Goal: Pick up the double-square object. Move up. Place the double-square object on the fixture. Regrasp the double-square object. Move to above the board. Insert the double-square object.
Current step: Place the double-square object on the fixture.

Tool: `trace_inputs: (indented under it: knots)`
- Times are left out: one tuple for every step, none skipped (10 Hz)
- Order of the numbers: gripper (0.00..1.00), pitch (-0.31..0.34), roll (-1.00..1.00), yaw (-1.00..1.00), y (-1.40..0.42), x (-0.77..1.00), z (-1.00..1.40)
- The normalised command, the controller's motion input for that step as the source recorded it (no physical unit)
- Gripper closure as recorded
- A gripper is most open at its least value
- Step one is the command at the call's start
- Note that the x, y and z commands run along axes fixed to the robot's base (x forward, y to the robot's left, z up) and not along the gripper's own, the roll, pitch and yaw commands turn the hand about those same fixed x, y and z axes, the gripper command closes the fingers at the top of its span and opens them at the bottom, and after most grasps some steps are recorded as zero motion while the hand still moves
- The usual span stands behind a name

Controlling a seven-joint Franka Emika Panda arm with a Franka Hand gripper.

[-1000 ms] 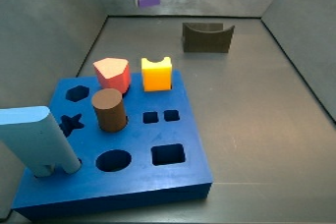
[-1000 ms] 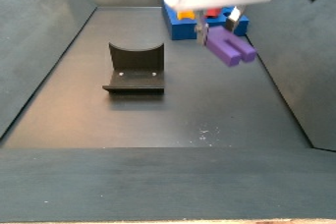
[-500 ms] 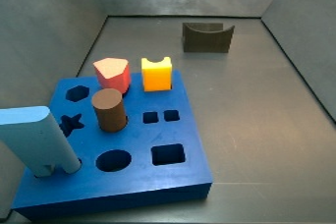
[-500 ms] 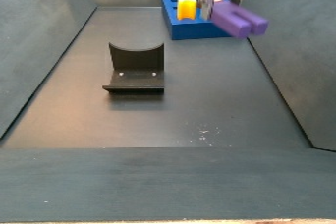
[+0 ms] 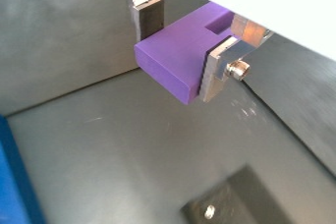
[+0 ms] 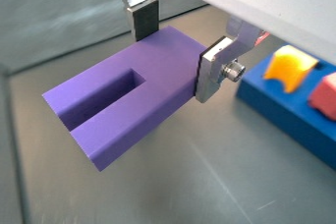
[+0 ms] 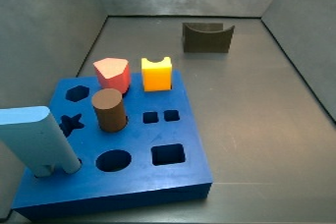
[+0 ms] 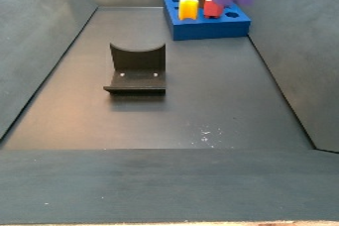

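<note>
Higher now: claw (image 6: pixel 179 40), double-square object (image 6: pixel 132 90), grey floor (image 8: pixel 185 111)

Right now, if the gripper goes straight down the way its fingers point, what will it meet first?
Probably the bare grey floor. The gripper holds the double-square object high up; the board lies off to one side, though depth is unclear.

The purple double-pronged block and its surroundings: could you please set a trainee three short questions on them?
1. True or false: the gripper holds the purple plastic double-square object clear of the floor.
2. In a side view, which piece stands on the thick blue board beside the red piece: (a) orange-yellow block, (b) green ball?
3. Fill in: the dark U-shaped fixture holds ____ piece.

Key: 1 true; 2 a; 3 no.
</note>
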Motion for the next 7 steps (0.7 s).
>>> trace_inputs:
  knots:
    - [1.0,0.224,-0.17,-0.87,-0.44,1.0,0.3]
    - [1.0,0.208,-0.16,-0.63,-0.38,1.0,0.26]
    - [1.0,0.184,-0.14,-0.37,-0.3,1.0,0.22]
    - [1.0,0.167,-0.14,-0.24,-0.25,1.0,0.19]
    - [1.0,0.159,-0.13,-0.18,-0.22,1.0,0.16]
    - [1.0,0.154,-0.11,-0.1,-0.14,1.0,0.12]
    - [1.0,0.154,-0.11,-0.07,-0.11,1.0,0.1]
